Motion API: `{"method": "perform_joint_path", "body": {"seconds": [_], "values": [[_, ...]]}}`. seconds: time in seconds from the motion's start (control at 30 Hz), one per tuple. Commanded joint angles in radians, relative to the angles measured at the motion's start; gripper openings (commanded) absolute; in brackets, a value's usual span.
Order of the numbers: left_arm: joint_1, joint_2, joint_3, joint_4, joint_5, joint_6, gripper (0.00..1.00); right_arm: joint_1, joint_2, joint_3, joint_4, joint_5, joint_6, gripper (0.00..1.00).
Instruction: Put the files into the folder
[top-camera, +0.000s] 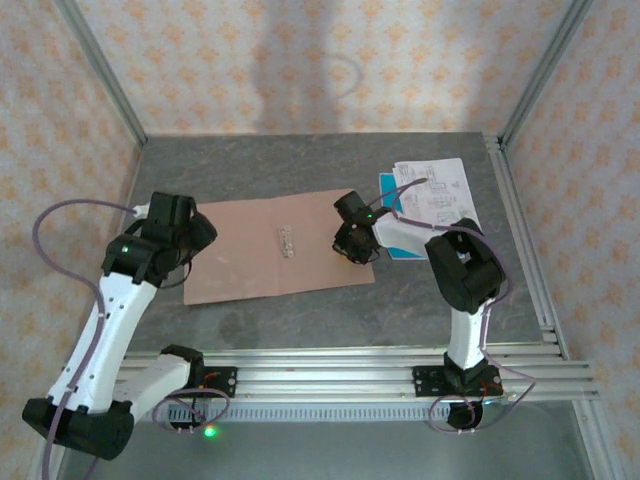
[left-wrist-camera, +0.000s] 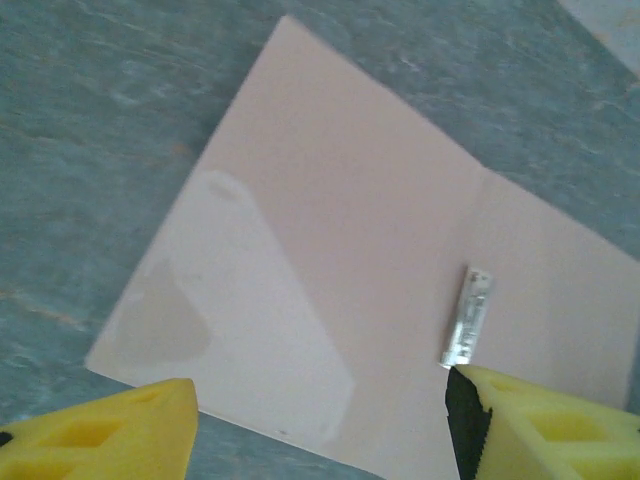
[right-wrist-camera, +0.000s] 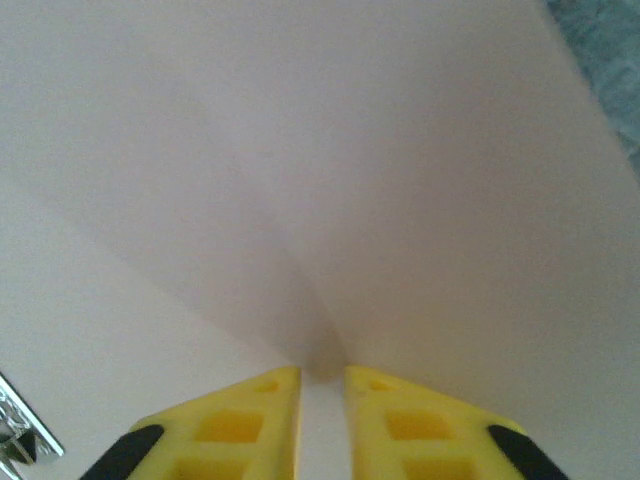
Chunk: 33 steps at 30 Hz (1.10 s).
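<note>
Two end effectors are at the pinkish-brown folder (top-camera: 250, 255), which lies open and flat mid-tabletop (top-camera: 300, 165), its metal fastener (top-camera: 288, 242) at the spine. The left end effector (left-wrist-camera: 320, 425) hovers over the folder's left edge, fingers well apart. The right end effector (right-wrist-camera: 322, 385) sits low on the right flap, fingers nearly together; I cannot tell whether they pinch the card. The files (top-camera: 440, 190) lie at the far right, beyond the folder's right edge.

This is a robotics lab test cell. A grey stone-look surface (top-camera: 330, 320) is boxed in by aluminium posts (top-camera: 100, 70) and floral-wallpaper panels (top-camera: 300, 50) from 9 through 12 to 3 o'clock. Two white-and-black robot arms (top-camera: 105, 330) are bolted to a slotted rail (top-camera: 340, 372) at 6 o'clock.
</note>
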Motion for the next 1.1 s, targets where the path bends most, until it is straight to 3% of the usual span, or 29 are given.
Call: {"method": "perform_joint_path", "body": {"seconds": [0.0, 0.17, 0.43, 0.53, 0.73, 1.07], "values": [[-0.055, 0.073, -0.028, 0.056, 0.157, -0.028, 0.58, 0.009, -0.065, 0.042, -0.129, 0.075, -0.081, 0.26], [-0.291, 0.260, -0.029, 0.189, 0.133, -0.051, 0.49, -0.026, -0.172, 0.060, -0.256, 0.198, -0.237, 0.37], [-0.405, 0.573, 0.028, 0.331, 0.135, 0.003, 0.43, -0.124, -0.220, 0.062, -0.408, 0.375, -0.489, 0.38], [-0.463, 0.664, 0.089, 0.313, 0.069, 0.028, 0.45, -0.136, -0.204, 0.063, -0.409, 0.411, -0.536, 0.40], [-0.479, 0.758, 0.122, 0.257, -0.065, 0.058, 0.55, -0.140, -0.114, 0.110, -0.431, 0.429, -0.625, 0.38], [-0.479, 0.888, 0.175, 0.267, -0.088, 0.151, 0.56, -0.140, 0.005, 0.143, -0.413, 0.426, -0.699, 0.39]]}}
